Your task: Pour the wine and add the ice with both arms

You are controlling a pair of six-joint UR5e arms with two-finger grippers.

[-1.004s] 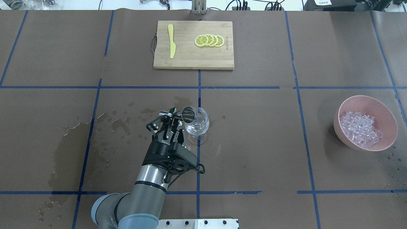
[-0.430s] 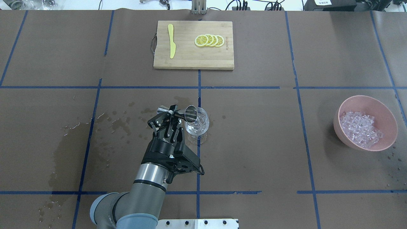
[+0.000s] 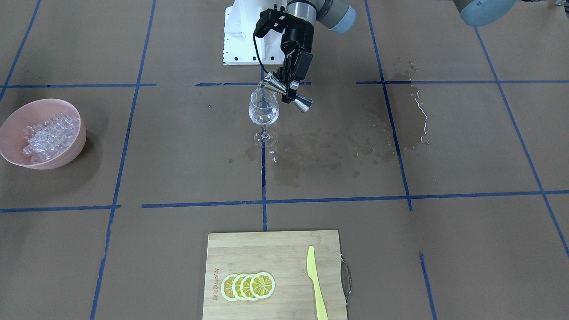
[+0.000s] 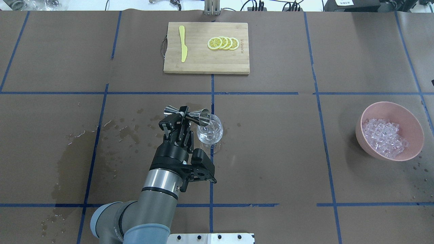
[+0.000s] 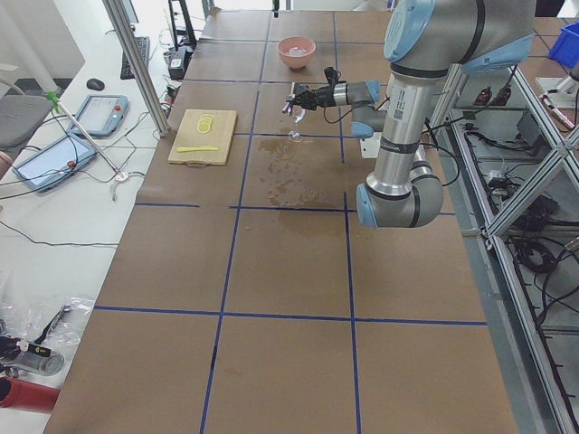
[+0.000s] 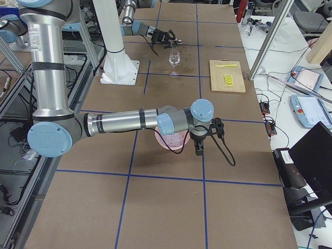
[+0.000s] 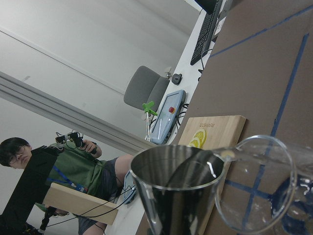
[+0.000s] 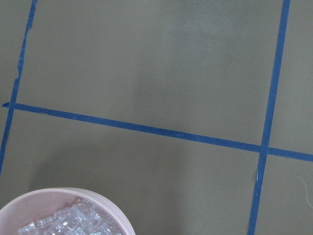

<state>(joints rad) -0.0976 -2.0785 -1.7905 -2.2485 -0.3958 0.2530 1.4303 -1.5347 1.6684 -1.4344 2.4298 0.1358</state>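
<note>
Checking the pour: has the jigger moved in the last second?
Yes. Overhead, the jigger shifted slightly toward the cutting board; the wine glass stayed put.

Two arms are in sight, the left arm [image 4: 159, 189] and the right arm [image 6: 124, 122]. One steel jigger [image 4: 199, 117], double-ended with two cups, sits clamped in the left gripper [image 4: 184, 115]. One wine glass [image 4: 210, 132] stands just beside that gripper. Well beyond its fingertips lies one cutting board [image 4: 203, 62] carrying four lemon slices [image 4: 223, 43] and one yellow knife [image 4: 183, 44]. One pink bowl [image 4: 408, 117] sits close by the right arm's end, its ice [image 4: 385, 137] cubes too many to count. One person [image 7: 68, 169] shows past the jigger's rim
</note>
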